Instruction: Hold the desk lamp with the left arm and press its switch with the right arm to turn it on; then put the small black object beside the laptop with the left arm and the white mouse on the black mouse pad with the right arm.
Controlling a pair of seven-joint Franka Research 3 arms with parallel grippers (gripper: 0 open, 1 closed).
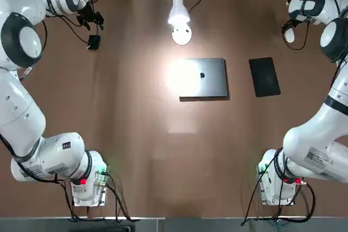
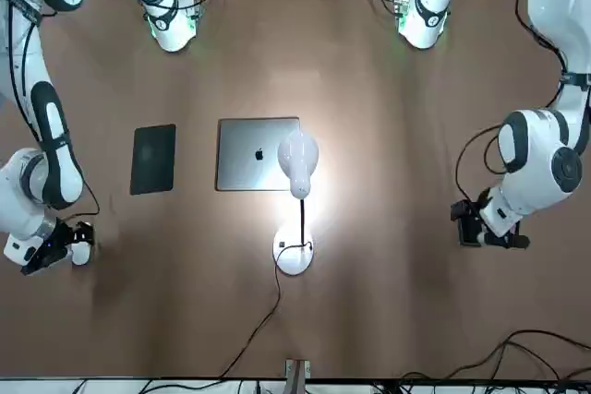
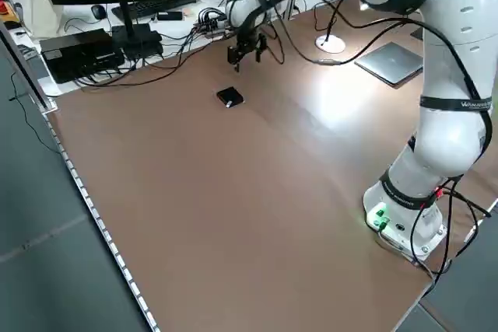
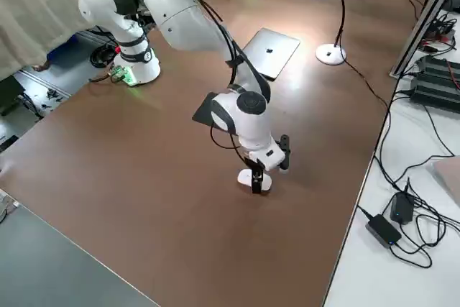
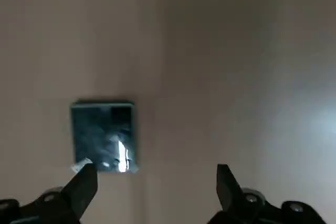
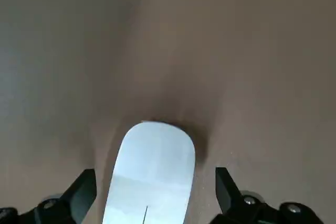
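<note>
Apparently the lamp [image 1: 178, 17] glows already, so I judge I'm on the pickups. My left end effector [image 5: 157, 187] is spread above the counter [image 3: 233, 215], the black object [image 5: 104, 137] just off its fingers. My right end effector [image 6: 156, 195], also spread, has the mouse [image 6: 152, 177] between its fingers; next, lower and close both.
</note>
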